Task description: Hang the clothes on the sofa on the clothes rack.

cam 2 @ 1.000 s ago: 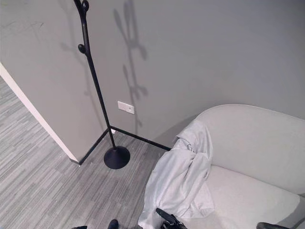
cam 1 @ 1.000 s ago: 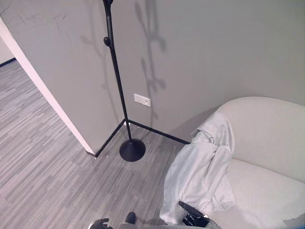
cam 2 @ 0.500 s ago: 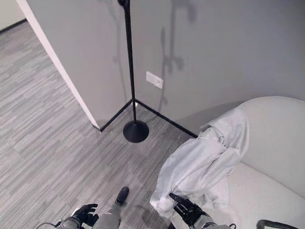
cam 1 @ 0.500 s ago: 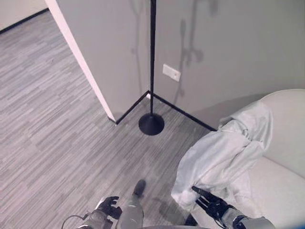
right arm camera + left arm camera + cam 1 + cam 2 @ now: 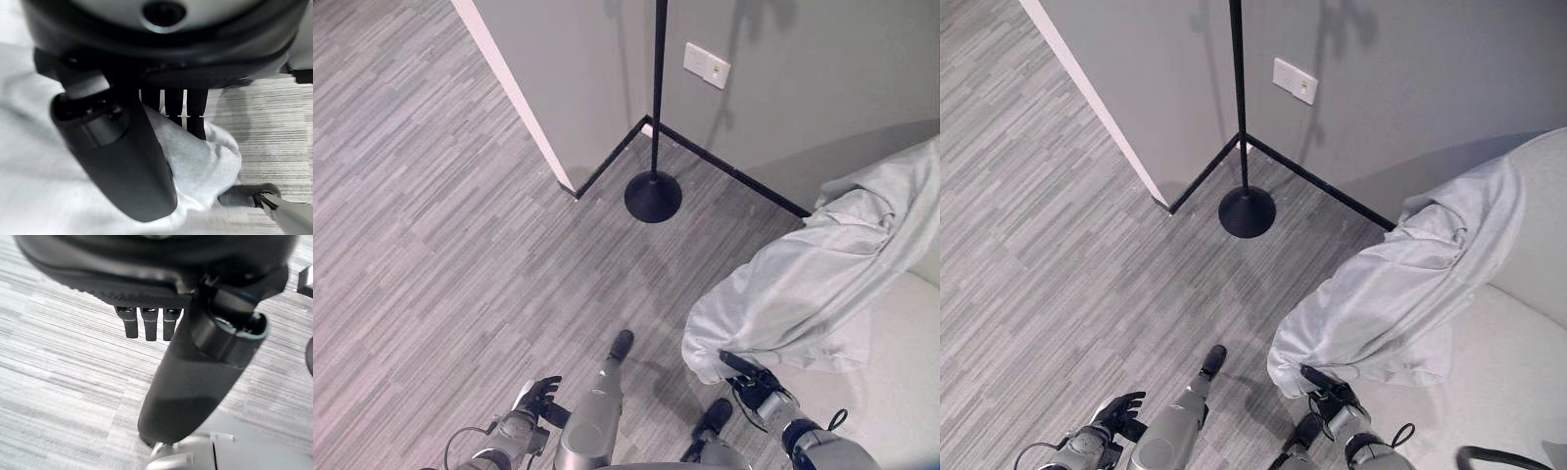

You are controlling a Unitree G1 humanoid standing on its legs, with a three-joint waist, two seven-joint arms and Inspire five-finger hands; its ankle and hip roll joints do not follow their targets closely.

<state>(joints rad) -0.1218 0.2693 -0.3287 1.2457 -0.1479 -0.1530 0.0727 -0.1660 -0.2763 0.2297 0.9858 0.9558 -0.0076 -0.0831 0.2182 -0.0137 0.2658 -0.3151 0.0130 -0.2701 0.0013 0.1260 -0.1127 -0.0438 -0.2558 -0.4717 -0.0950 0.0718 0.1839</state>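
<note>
A light grey garment [image 5: 822, 279] hangs over the arm of the pale sofa [image 5: 901, 382] at the right, its lower hem [image 5: 205, 161] drooping toward the floor. The black clothes rack stands in the wall corner; its pole and round base [image 5: 653, 196] show. My right hand [image 5: 754, 384] is just under the garment's hem, fingers [image 5: 178, 110] closed on the cloth. My left hand [image 5: 538, 397] hangs low at the left over the floor, fingers [image 5: 149, 325] relaxed and holding nothing.
A wall corner with a white edge [image 5: 509, 88] juts out left of the rack. A wall socket [image 5: 707, 65] sits right of the pole, above black skirting [image 5: 734, 171]. Grey plank floor [image 5: 431, 225] lies open to the left and front.
The whole picture has shifted: the camera now looks further down, so the rack's top is out of frame. The right hand stays by the garment's hem. The left hand shows more fully.
</note>
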